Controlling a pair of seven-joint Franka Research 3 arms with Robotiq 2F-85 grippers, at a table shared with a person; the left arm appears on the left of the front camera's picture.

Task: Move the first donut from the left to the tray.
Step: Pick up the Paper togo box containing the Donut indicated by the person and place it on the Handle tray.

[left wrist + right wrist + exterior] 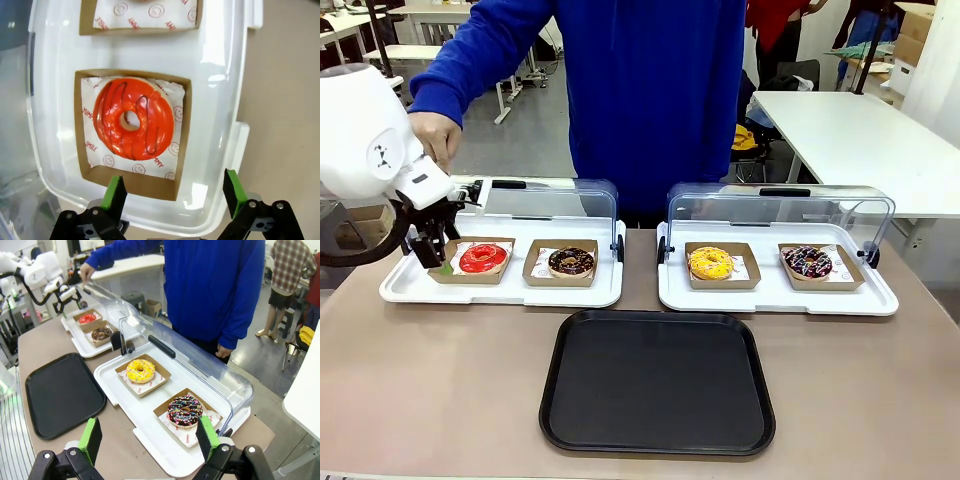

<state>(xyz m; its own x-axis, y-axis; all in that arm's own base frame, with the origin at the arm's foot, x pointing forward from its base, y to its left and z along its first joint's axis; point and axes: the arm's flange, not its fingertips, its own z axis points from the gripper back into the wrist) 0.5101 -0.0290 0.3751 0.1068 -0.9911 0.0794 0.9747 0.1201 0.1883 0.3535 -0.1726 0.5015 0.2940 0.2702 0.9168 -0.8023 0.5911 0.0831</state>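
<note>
Four ring donuts (710, 263) in four shallow cardboard boxes (722, 285); the red-glazed donut (132, 119) is glossy. Left end effector (173, 181) and right end effector (149, 427) gape wide, empty.

Front view: the black two-finger left gripper (433, 255) hides the left corner of the shallow brown cardboard box (470, 278); the white left arm (360, 140) is cut by the left edge. Left wrist view: we see a second brown cardboard box (140, 31) cut off at the top edge; contents unreadable. Right wrist view: the glossy red-glazed ring donut (87, 318) is too small for glaze detail; a green pad (206, 437) of the right gripper (149, 437) covers part of the near rim of the white plastic tray (135, 410).
</note>
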